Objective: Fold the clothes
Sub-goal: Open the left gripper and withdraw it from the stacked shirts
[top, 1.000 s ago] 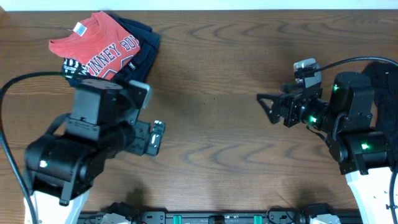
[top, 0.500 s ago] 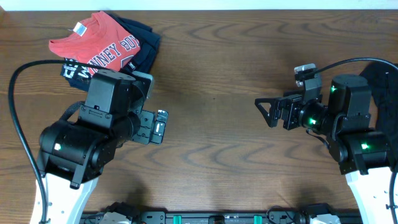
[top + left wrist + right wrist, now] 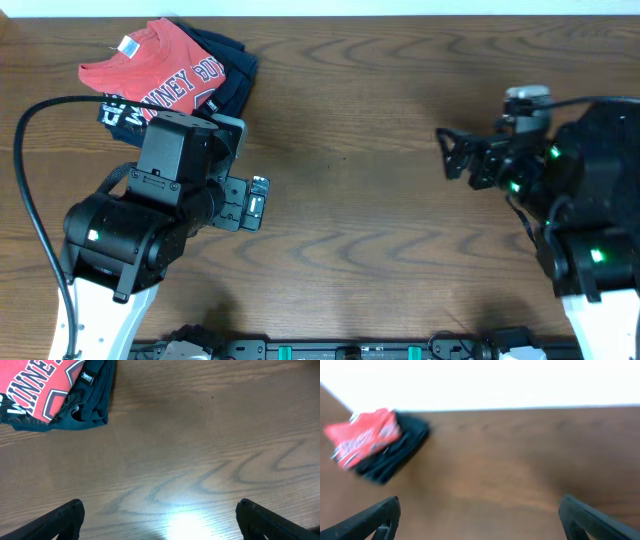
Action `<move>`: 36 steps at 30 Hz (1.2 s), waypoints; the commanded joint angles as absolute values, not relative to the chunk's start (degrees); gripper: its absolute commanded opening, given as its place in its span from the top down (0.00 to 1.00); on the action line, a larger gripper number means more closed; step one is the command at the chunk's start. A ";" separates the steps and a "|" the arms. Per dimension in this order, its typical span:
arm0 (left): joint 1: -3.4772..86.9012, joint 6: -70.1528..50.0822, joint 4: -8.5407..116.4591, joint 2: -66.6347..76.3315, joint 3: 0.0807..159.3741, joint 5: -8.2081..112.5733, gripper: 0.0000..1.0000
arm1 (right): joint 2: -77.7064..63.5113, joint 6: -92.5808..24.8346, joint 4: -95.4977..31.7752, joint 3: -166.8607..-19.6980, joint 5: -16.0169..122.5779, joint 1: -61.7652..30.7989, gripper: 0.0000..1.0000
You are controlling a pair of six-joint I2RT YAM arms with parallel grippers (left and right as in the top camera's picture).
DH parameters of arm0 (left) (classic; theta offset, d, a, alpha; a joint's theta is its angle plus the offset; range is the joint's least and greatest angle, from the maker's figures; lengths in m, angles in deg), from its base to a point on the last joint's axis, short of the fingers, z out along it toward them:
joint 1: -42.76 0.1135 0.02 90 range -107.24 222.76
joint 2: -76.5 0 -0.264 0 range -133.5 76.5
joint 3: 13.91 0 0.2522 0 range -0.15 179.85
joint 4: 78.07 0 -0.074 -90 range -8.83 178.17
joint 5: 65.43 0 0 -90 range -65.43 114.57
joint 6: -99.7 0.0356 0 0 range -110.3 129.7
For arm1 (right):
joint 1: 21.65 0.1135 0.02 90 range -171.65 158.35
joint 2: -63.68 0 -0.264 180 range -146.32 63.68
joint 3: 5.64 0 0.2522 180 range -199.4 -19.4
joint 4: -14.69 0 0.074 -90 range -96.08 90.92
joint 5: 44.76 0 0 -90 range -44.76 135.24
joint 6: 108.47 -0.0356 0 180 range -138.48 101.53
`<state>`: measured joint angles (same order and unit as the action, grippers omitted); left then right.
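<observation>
1. Clothes (image 3: 165,85): one folded pile at the far left corner of the table (image 3: 360,220), lying flat on the wood
2. Top of pile: coral-red T-shirt (image 3: 150,75), white-and-navy block lettering face up, white neck tag (image 3: 127,46) toward the far edge
3. Underneath: navy garment (image 3: 228,68), sticking out on the side toward the table's middle; a strip with white print shows at the pile's near edge, partly hidden by the left arm (image 3: 130,230)
4. Left gripper (image 3: 256,203): jaws spread wide, nothing between them; over bare wood in the left half, nearer the front edge than the pile, clear of the cloth
5. Left wrist view: both fingertips (image 3: 60,520) at the lower corners, bare wood between them, corner of the pile at upper left
6. Right gripper (image 3: 446,156): jaws fully apart, holding nothing; over bare wood in the right half, pointing toward the table's middle, well apart from the pile
7. Right wrist view is blurred: pile readable only as a red patch over a dark one near the far edge
</observation>
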<state>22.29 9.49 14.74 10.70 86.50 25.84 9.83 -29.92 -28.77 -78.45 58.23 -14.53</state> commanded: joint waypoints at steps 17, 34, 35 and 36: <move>22.05 8.95 14.69 10.63 85.93 25.36 0.02 | 56.21 -18.42 -27.57 -44.51 44.02 -14.18 0.01; 22.05 8.95 14.69 10.63 85.93 25.36 0.02 | 63.36 -18.84 -21.73 -26.85 44.18 -14.18 0.01; 22.05 8.95 14.69 10.63 85.93 25.36 0.02 | 63.36 -18.84 -21.64 -25.95 44.18 -14.18 0.01; 22.05 8.95 14.69 10.63 85.93 25.36 0.02 | 63.18 -18.84 -21.14 -25.95 44.20 -14.16 0.01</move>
